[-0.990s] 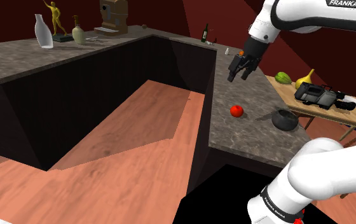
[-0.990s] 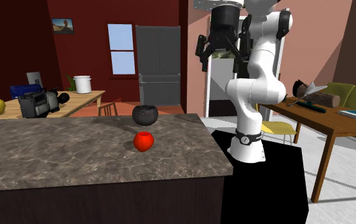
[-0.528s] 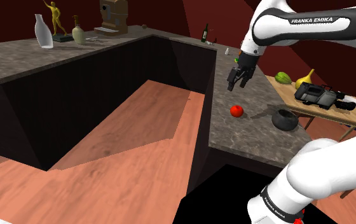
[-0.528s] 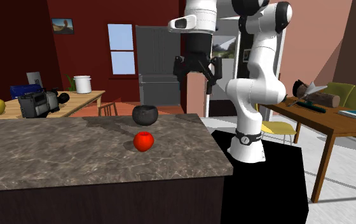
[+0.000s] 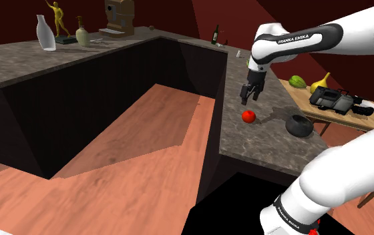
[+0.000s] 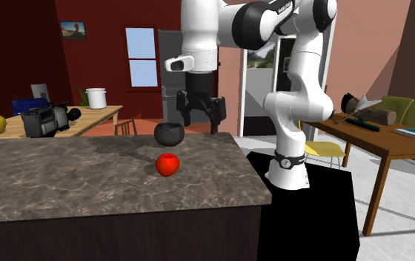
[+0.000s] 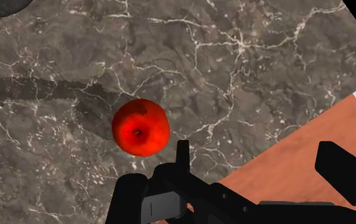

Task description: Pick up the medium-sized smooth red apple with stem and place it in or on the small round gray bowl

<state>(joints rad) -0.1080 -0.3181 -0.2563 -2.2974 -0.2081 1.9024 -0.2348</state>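
**A:** Where's the apple?

**B:** The red apple (image 5: 248, 116) sits on the dark veined desk (image 5: 246, 150), dimple upward, close to the edge where the desk drops to the floor. Nothing touches it.

**A:** And the bowl?

**B:** The dark round bowl (image 5: 300, 125) is on the same desk. It stands near the apple but apart from it, to its right in the shoulder view.

**A:** The jaws?

**B:** Spread wide, holding nothing. They hang above the desk pointing down, clear of the fruit. In the wrist view the apple lies off to one side of the fingers (image 7: 342, 168), not between them. The reddish floor (image 7: 297, 143) shows in one corner, but I judge the fingers are over the desk, close to the apple.

**A:** Which step, then?

**B:** The approach for the pick, I'd say. No grasp is made yet and nothing is carried.

**A:** What does the next move call for?

**B:** A sideways shift to bring the apple midway between the fingers. Then a straight drop until they flank its widest part, and only then a squeeze. It's round and smooth, so an off-centre pinch could roll it toward that edge.
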